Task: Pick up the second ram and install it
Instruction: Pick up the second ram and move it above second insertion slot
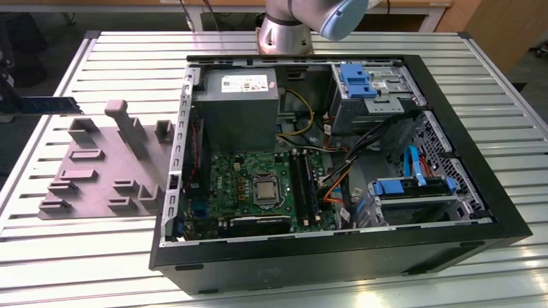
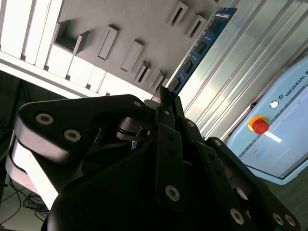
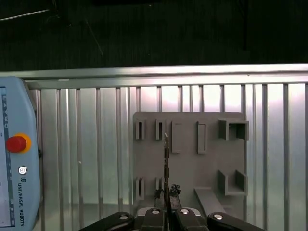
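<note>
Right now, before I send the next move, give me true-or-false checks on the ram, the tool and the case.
1. The tool is shut on the second ram. True.
2. The second ram is already seated in a slot. False: the tool holds it outside the computer case.
3. The computer case lies open, its motherboard showing. True.
4. The gray fixture lies inside the case. False: it lies on the table, at the exterior view's left of the case.

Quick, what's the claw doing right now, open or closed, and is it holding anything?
The claw is closed, holding the second ram around its middle.
</note>
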Controlling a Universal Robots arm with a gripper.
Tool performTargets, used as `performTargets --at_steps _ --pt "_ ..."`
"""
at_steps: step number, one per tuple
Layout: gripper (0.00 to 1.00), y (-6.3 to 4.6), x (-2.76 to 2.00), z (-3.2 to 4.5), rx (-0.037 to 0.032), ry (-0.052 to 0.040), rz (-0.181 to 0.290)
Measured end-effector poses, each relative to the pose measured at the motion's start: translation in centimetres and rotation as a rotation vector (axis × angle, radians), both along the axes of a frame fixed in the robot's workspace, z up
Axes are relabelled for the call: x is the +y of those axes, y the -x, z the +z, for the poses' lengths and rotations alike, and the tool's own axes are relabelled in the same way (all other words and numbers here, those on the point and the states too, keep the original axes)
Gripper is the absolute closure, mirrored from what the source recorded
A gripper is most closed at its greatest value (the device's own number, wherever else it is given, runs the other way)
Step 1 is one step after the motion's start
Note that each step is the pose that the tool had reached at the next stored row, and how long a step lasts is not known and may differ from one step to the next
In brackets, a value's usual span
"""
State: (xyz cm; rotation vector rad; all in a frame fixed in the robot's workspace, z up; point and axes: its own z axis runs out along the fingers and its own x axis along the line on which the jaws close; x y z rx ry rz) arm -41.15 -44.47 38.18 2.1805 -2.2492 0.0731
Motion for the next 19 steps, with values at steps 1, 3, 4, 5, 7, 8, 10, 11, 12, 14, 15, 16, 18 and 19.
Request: performTargets --at_steps 1,3,4,5,7,8,10,11,12,14,15,16,18,19 --pt "0.86 -0.1 0.00 -0.01 -0.0002 -0.0001 0.000" --pt "0.86 -0.4 0.00 -0.01 -0.0001 0.0000 0.000" --pt "0.86 -0.6 0.00 -0.01 -0.0002 -0.0002 0.000" --pt "0.86 -0.8 0.00 -0.01 -0.0002 -0.0001 0.000" --pt "0.86 -1.1 0.00 -0.02 -0.0003 -0.0002 0.000" --pt "0.86 -1.2 0.00 -0.01 -0.0003 -0.0002 0.000" --pt "0.86 -1.2 0.00 0.14 0.0000 0.0003 0.000" --pt "0.86 -1.2 0.00 0.29 -0.0002 0.0003 0.000" --pt "0.86 -1.2 0.00 0.48 -0.0002 0.0004 0.000" --pt "0.86 -1.2 0.00 0.87 -0.0001 0.0005 0.000" --pt "0.86 -1.2 0.01 1.01 -0.0001 0.0006 0.000" --pt "0.86 -1.2 0.01 1.09 -0.0002 0.0005 0.000" --pt "0.86 -1.5 0.02 1.13 -0.0003 0.0005 0.000" --pt "0.86 -1.8 0.03 1.13 -0.0003 0.0005 0.000"
